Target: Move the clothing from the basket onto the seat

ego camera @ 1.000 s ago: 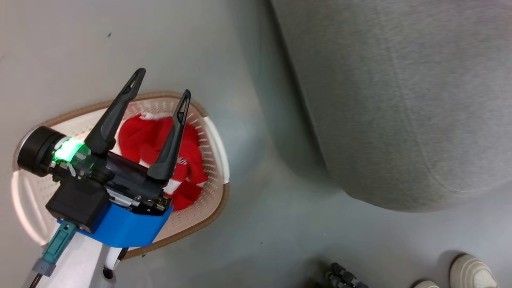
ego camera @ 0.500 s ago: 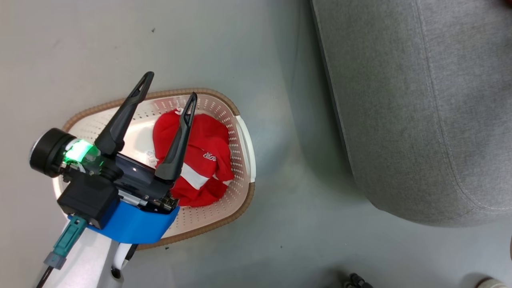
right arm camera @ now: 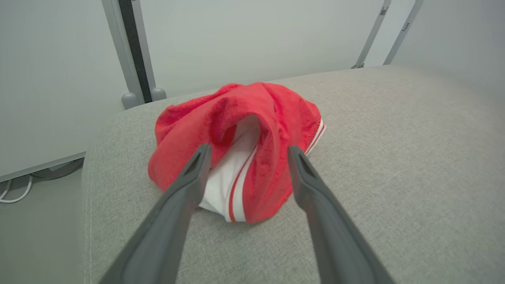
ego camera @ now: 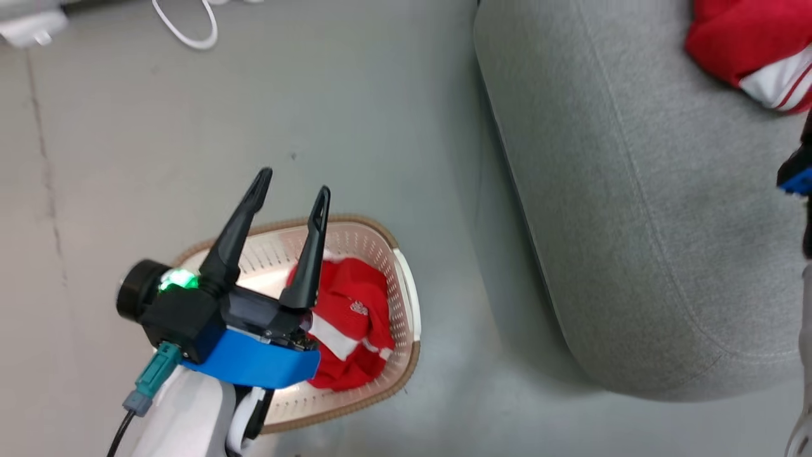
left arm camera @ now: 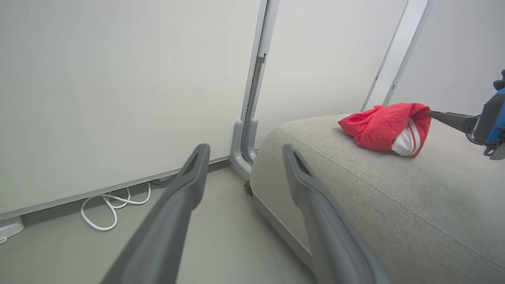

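Right gripper [right arm camera: 248, 152] has its two fingers wide apart and holds nothing. The tips stand close to one red garment [right arm camera: 276, 114]; I cannot tell if they touch it. This garment lies crumpled on the grey seat [right arm camera: 394, 157], at its far right part. Left gripper [ego camera: 294, 181] also has its fingers apart and empty, above the basket [ego camera: 398, 266], which stands on the floor [ego camera: 317, 95] left of the seat. A second red garment [ego camera: 355, 304] lies inside the basket, at its right side.
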